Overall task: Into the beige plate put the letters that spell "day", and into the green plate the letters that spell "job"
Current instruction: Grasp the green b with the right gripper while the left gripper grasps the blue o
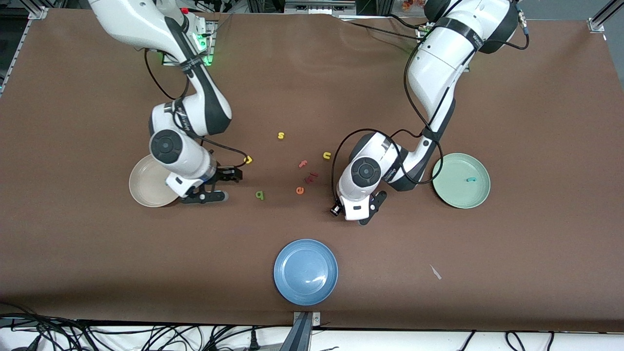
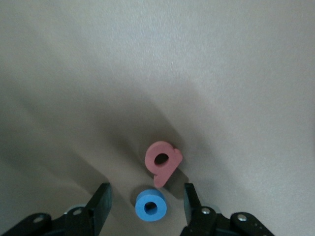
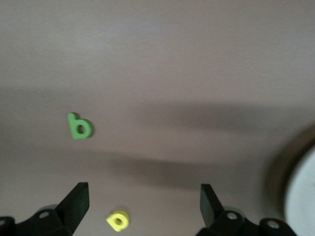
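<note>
Left claw, low over the tabletop, has its spread fingers straddling the blue "o", ready to pinch it; the pinkish-red "b" lies just beside. Right claw hangs spread over the yellow "d", beside the empty beige plate. Green plate holds the teal "j".

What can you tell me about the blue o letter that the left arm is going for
The blue "o" is a small, thick ring with a round hole, matte like foam. It lies flat on the brown table, between the fingers of the left gripper, which stand apart on either side without touching it. The pinkish-red "b" lies close beside it; whether they touch is unclear. In the front view the gripper hides it.
</note>
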Controlling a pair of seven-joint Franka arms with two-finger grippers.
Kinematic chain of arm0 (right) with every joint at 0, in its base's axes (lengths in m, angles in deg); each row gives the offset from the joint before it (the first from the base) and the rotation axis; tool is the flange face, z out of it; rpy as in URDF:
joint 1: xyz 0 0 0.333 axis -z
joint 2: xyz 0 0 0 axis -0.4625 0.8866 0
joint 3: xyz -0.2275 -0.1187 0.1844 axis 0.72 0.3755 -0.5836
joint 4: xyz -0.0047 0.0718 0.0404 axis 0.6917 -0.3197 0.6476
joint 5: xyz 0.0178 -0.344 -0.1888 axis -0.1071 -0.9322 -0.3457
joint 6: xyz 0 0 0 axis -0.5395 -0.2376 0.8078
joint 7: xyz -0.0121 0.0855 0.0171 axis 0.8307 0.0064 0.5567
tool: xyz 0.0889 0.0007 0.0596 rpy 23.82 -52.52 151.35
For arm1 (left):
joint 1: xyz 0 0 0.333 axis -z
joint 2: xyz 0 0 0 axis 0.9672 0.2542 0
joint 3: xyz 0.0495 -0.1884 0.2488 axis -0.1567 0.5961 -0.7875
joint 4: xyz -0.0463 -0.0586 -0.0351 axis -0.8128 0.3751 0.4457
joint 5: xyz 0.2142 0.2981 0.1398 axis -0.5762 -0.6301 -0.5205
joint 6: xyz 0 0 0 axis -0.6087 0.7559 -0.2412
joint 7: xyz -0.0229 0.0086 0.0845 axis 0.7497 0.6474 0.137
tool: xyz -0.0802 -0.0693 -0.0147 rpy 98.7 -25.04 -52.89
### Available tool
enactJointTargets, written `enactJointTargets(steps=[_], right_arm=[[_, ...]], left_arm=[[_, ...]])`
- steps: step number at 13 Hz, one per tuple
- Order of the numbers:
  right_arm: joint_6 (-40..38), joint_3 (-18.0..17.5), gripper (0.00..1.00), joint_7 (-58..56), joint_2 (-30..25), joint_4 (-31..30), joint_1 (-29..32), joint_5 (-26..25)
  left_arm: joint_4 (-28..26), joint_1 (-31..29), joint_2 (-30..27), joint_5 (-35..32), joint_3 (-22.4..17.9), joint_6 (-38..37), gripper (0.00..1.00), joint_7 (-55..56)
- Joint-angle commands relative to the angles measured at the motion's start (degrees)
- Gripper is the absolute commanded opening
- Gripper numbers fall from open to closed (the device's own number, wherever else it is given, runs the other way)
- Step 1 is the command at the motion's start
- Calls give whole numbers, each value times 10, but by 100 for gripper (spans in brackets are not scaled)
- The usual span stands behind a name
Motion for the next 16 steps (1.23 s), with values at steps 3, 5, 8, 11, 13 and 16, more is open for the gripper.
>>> enactJointTargets(steps=[3,5,8,11,13,16], right_arm=[[-3,4,100,25,77,92,-31,11],[0,4,100,24,109,118,-35,10],[0,4,100,44,140,153,-45,10],[6,4,100,42,152,156,-50,8],[9,4,99,41,163,169,-55,7],[17,4,94,40,168,170,-56,7]], left_arm=[[36,19,16,5,-11,-6,58,5],[36,17,16,5,-11,-6,51,1],[35,15,19,3,-12,-6,51,0],[36,13,21,3,-14,-6,49,-3],[36,14,20,3,-14,-5,28,-3],[35,12,20,3,-14,-7,9,-3]])
